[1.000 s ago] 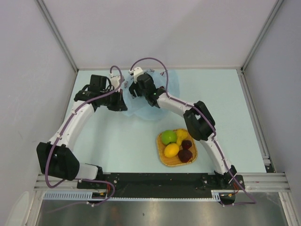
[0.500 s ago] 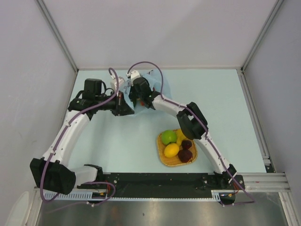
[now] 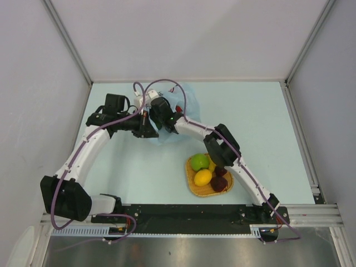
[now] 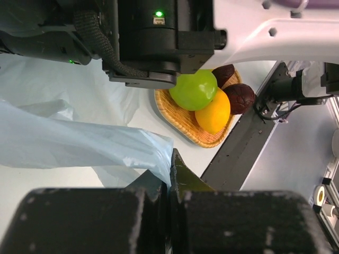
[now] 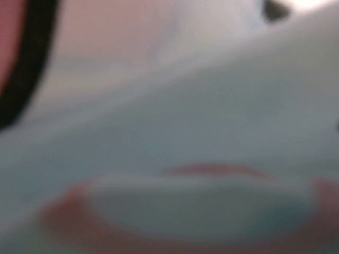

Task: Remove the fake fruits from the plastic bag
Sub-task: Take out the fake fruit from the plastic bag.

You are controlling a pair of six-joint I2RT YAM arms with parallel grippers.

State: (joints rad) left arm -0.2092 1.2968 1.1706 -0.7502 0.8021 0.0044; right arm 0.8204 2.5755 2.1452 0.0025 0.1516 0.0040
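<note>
Left jaws pressed together, clamped on a fold of the bag (image 4: 79,143); left wrist view shows the film pinched at the tips. Right jaws: cannot tell. Right wrist view is only blurred blue film with pink print against the lens, and top view hides them under the right arm (image 3: 189,125), wrist down in the bag. Bag sits far-centre on the table (image 3: 267,122), between both wrists. Fruits seen in the tray (image 3: 192,186), near side: green (image 3: 199,162), lemon (image 3: 203,177), two dark red (image 3: 218,183). Right elbow overlaps the tray's far-right edge in top view; its black wrist block covers the tray's top in left wrist view
</note>
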